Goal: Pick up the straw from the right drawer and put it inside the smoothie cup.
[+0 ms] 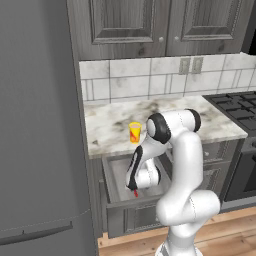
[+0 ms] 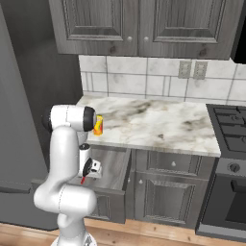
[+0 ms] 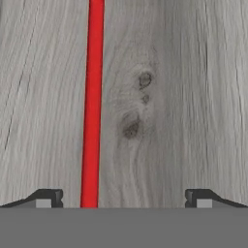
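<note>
thin red straw [image 3: 93,106], straight, on grey wood

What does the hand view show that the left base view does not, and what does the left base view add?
The hand view alone shows the wood grain and knot of the drawer floor, and that the straw runs between the open fingertips, nearer one of them. The left base view alone shows the yellow cup on the marble counter, the stove, the wall cupboards and the arm reaching down into the open drawer. Both show the red straw, the drawer and the hand.
</note>
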Controlling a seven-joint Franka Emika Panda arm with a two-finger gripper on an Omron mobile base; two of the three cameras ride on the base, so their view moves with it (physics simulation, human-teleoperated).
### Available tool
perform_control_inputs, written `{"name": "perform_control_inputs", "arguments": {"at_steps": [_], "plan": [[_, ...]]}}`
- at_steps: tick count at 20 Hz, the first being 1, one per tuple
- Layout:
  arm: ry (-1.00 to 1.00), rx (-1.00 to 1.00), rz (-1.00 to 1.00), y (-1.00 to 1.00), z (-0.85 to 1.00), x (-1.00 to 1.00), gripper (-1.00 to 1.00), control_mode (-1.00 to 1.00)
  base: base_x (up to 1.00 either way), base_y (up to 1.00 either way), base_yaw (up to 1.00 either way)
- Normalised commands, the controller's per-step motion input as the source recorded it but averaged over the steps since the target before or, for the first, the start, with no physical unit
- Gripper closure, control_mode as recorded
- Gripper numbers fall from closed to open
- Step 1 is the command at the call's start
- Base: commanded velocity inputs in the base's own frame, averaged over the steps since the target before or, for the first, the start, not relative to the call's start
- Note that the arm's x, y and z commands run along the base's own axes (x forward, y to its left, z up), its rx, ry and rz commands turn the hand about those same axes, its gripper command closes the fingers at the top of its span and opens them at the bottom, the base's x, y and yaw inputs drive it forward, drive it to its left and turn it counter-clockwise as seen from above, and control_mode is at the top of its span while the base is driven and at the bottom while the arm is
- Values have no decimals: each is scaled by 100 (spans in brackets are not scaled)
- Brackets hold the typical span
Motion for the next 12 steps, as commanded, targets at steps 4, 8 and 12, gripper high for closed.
{"name": "perform_control_inputs", "arguments": {"at_steps": [4, 8, 12], "plan": [[0, 0, 0, 3, -9, 11, -100, -100, 0, 0, 0], [0, 0, 0, 3, -11, 9, -100, -100, 0, 0, 0], [0, 0, 0, 4, -14, 9, -100, -100, 0, 0, 0]]}}
